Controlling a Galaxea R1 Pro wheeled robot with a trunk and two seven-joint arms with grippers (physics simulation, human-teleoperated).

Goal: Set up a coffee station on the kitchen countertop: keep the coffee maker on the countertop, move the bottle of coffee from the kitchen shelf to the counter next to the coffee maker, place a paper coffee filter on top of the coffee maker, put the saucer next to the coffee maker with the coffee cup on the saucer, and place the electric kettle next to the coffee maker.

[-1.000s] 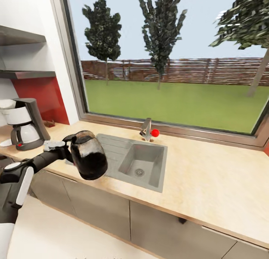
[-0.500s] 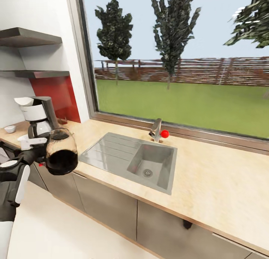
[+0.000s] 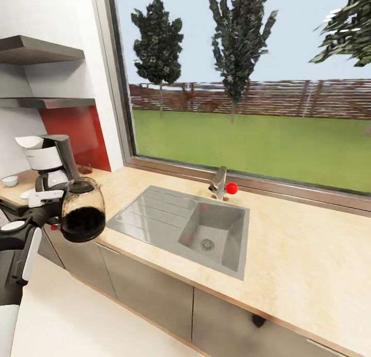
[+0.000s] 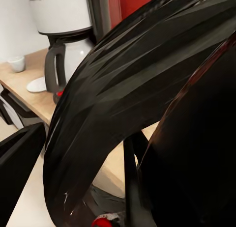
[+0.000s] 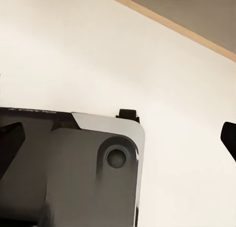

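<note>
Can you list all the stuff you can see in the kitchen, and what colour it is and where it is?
electric kettle: one, clear glass with dark bottom, held in the air at the counter's front edge, beside the coffee maker
coffee maker: one, black and white, on the countertop's far left
coffee cup: one, white, on the countertop beyond the coffee maker
saucer: one, white, flat on the countertop by the coffee maker
kitchen countertop: one, light tan wood, under the window
sink: one, grey steel, set in the countertop
tap: one, silver with a red knob, behind the sink
kitchen shelf: two dark grey slabs, on the wall upper left
left tool: one, white and black, holding the kettle
</note>
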